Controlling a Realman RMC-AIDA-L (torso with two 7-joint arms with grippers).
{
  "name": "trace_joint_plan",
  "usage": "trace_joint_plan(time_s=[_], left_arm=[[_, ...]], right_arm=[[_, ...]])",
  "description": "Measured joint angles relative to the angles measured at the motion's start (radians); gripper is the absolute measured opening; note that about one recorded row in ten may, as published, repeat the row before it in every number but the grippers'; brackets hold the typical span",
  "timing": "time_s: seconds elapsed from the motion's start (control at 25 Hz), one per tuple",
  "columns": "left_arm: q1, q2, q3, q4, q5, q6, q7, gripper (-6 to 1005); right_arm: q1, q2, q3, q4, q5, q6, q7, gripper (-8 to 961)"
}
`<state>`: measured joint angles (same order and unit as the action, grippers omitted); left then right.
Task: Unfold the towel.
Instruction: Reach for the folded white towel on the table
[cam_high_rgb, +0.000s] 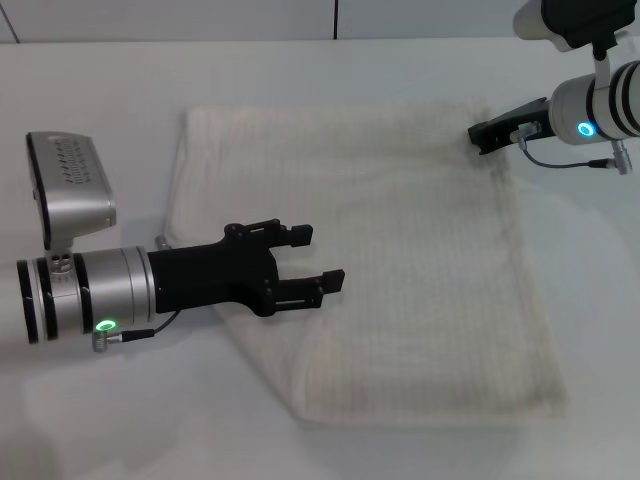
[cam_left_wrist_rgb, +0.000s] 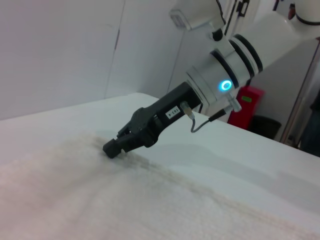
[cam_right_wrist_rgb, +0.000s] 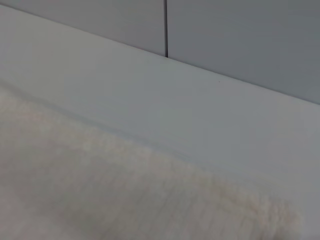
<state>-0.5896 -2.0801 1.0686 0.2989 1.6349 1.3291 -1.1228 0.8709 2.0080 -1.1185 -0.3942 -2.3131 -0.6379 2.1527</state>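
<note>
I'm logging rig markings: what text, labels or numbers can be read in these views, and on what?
Small white label on the right tool, seen from the left wrist view: characters too blurred to read.
Left tool, towel, table: no text visible.

Cream-white towel (cam_high_rgb: 400, 250) with faint ribbed stripes on a pale grey-white table (cam_high_rgb: 90, 100)
</note>
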Motion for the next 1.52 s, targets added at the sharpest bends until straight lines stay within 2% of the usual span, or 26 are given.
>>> trace_joint_plan(time_s=[0.52,0.88,1.32,1.52], left_arm=[[-0.006,0.0,0.035,-0.013,0.0,-0.05,0.0,754],[-0.078,0.0,0.03,-0.115,-0.02,-0.118,0.043,750],[-0.068,0.0,0.035,-0.118,-0.048,-0.164,0.047,746],[-0.068,0.0,0.035,-0.115,-0.043,-0.165,0.048,744]], right_arm=[[0.0,0.001,-0.009,0.0,0.0,-0.001,-0.001,-2],[0.002,0.002,-0.011,0.0,0.001,-0.003,-0.001,-2],[0.006,0.006,-0.014,-0.009,0.001,-0.038,-0.001,-3],[0.004,0.006,-0.014,-0.061,0.003,-0.117,0.0,-3]])
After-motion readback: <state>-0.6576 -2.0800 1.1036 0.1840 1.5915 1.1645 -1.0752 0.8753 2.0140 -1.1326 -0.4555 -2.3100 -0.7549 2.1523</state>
